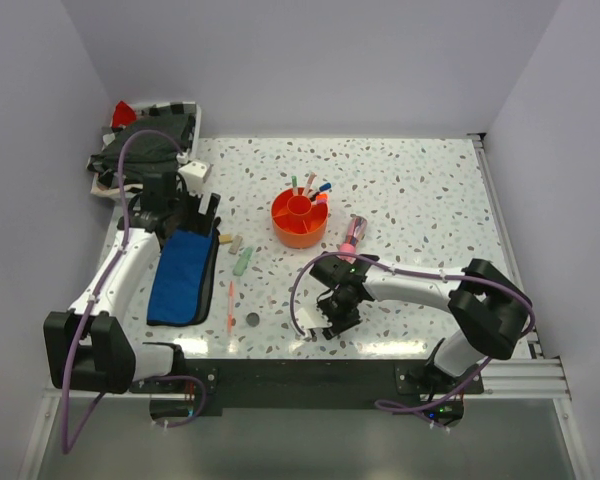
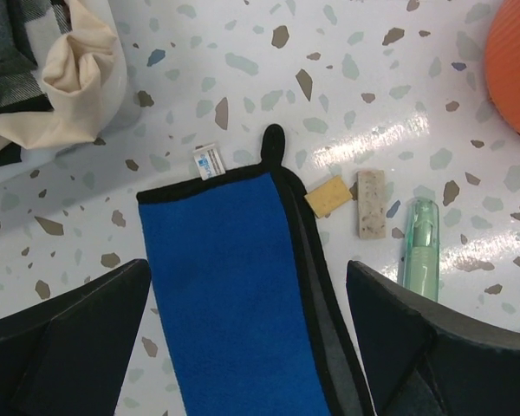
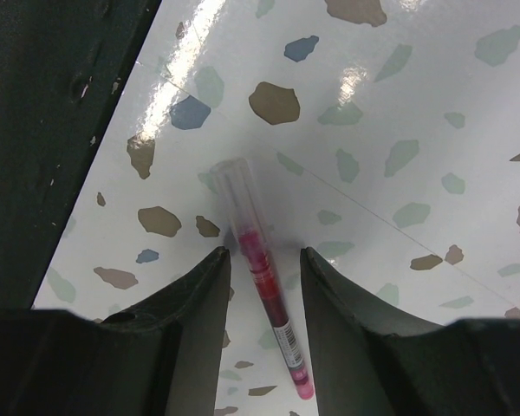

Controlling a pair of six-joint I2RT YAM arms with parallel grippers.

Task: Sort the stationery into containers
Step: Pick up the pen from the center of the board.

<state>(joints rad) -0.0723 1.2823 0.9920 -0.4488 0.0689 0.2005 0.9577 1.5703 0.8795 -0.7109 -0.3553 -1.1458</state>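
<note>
**Right arm straddling the red pen at the near edge**

The left gripper (image 2: pixel 249 279) is hanging wide open over the far end of the flat blue fabric pouch with black edging (image 2: pixel 217 251); can't tell if anything's inside. Just right of it, a tan eraser (image 2: pixel 327 196), a speckled eraser (image 2: pixel 370 203) and a pale green marker (image 2: pixel 419 243) are lying loose. The round orange plastic organiser (image 1: pixel 280 215) is holding a few upright pens (image 1: pixel 310 186). The right gripper (image 3: pixel 264 255) is sitting partly open, a finger on each side of the red clear-capped pen (image 3: pixel 243 217). The pen's length is running through the gap, so I'm guessing a straight squeeze.

- The pouch (image 1: pixel 183 277) lies left of the desk organiser (image 1: pixel 300 228), well apart.
- Two erasers (image 2: pixel 328 196) lie just right of the pouch.
- Several pens (image 1: pixel 310 185) stand in the desk organiser.
</note>
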